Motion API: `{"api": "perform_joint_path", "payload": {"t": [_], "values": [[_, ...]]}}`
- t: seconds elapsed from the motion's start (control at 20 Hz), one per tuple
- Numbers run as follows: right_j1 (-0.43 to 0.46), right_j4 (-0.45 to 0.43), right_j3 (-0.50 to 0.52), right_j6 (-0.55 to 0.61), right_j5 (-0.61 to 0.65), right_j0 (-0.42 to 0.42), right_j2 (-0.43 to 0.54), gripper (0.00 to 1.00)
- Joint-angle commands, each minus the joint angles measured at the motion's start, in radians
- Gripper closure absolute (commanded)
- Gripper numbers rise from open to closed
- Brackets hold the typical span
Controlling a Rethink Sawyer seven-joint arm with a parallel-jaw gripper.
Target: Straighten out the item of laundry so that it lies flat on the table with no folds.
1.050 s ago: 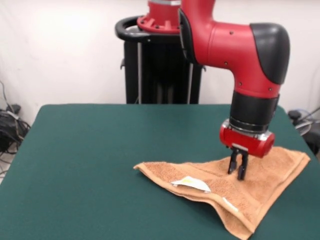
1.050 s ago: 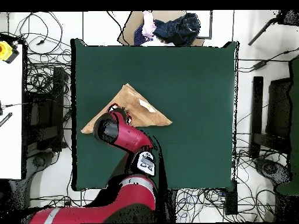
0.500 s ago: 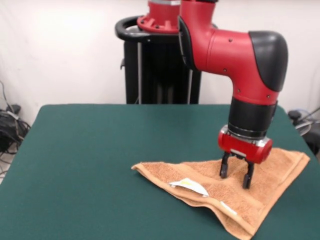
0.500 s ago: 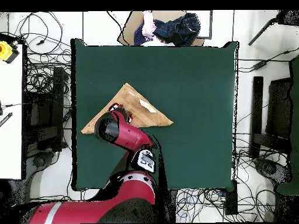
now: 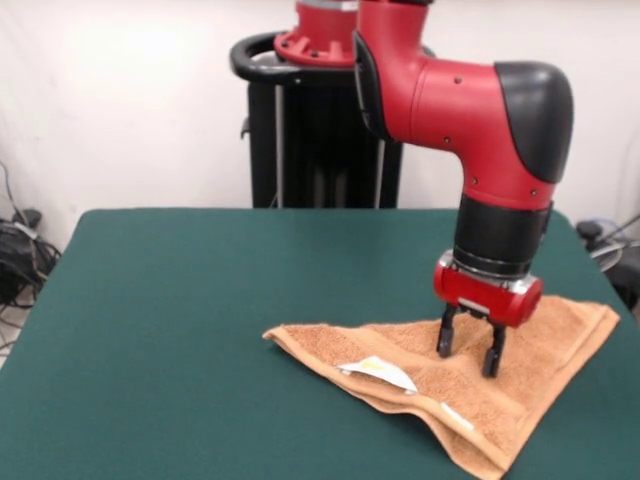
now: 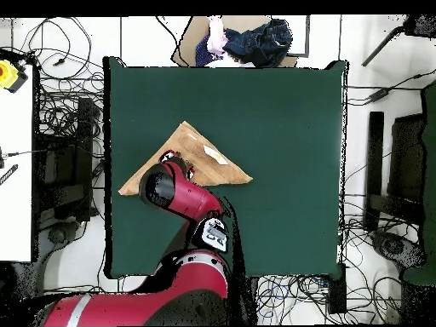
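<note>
The towel's (image 5: pixel 470 385) nearest corner runs right to the bottom edge of the front view, so its tip is barely shown, and in the overhead view the arm's (image 6: pixel 174 192) red elbow covers part of the cloth (image 6: pixel 209 166) and all but a sliver of the gripper. One towel lies on the table (image 5: pixel 180 300), a light orange terry cloth folded over into a rough triangle with a doubled edge along its near side. One white label (image 5: pixel 380 372) sits on that near fold, with a second small pale patch closer to the corner, too small to identify. The table top is a single sheet of dark green felt-like cloth. One gripper (image 5: pixel 467 350) stands over the towel's middle with its two black fingers (image 5: pixel 444 335) spread apart, tips at or just above the pile; contact cannot be told. Behind rises one black pedestal (image 5: pixel 320 130)
</note>
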Motion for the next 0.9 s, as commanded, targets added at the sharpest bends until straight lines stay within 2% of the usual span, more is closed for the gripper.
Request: {"api": "perform_joint_path", "payload": {"t": [0.05,0.9], "values": [[-0.025,0.006,-0.030,0.178,-0.019,0.001,0.017,0.00],[-0.025,0.087,-0.112,0.190,0.066,0.084,-0.071,0.00]]}}
